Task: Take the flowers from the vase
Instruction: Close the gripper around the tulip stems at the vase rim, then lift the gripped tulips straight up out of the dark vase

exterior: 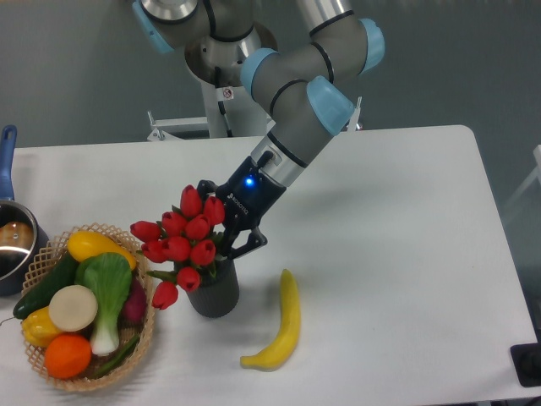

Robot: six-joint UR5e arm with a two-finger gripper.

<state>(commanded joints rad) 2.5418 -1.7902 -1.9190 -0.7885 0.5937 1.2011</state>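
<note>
UR5e arm (292, 80) is reaching down from top centre, forearm slanting down-left twd the tabletop (406, 254), wrist w/ blue light angled at the tulips. Tool (221, 235) is sitting right behind the red tulip bunch (182, 247), black fingers (245, 241) either side of the upper stems; buds are covering the tips, so can't tell if it's actually gripping or how wide the gap is. Tulips are leaning left, stems' lower ends hidden inside the dark grey ribbed vase (213, 296), which is standing upright near the tabletop's front, betw. the woven basket (145, 326) of veg and the banana (281, 326). One bud is drooping low by the basket rim. At left edge a pot (13, 245) w/ blue handle is cut off by frame. Arm base partly out of view up top.
</note>
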